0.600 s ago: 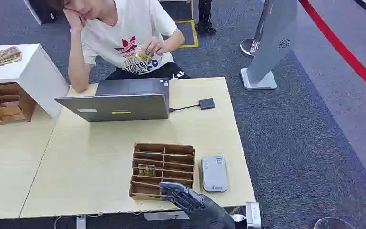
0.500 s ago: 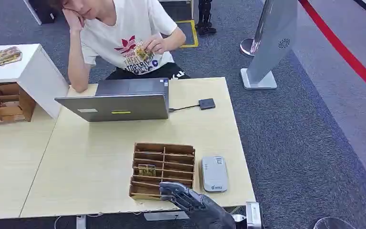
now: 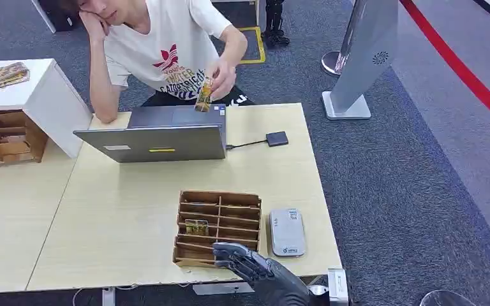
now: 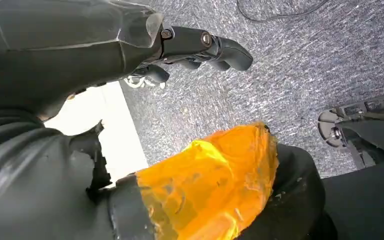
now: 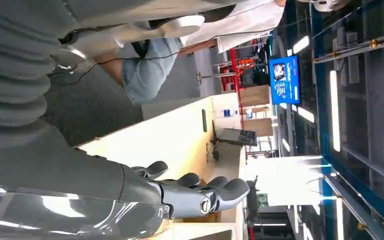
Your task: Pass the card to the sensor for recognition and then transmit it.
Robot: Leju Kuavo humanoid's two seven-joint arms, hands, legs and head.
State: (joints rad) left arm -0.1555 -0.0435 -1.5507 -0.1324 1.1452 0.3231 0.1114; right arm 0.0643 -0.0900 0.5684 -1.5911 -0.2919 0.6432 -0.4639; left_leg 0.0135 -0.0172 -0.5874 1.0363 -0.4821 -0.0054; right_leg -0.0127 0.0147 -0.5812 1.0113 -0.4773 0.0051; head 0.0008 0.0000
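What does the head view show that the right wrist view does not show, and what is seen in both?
Head view alone: the wooden card holder with one card in a slot, the grey sensor beside it, and the laptop. Right wrist view alone: ceiling lights and a blue screen in the distance. Both: the right hand, holding nothing, and the pale table.

Slotted rack (image 3: 217, 227) near table's (image 3: 121, 217) front edge, sensor (image 3: 287, 232) just right, laptop (image 3: 159, 134) behind

The robot's dark right hand (image 3: 242, 260) hovers with spread fingers at the brown wooden slotted organizer (image 3: 217, 226), beside the flat grey card sensor (image 3: 287, 231) on the light wooden table (image 3: 121, 217).
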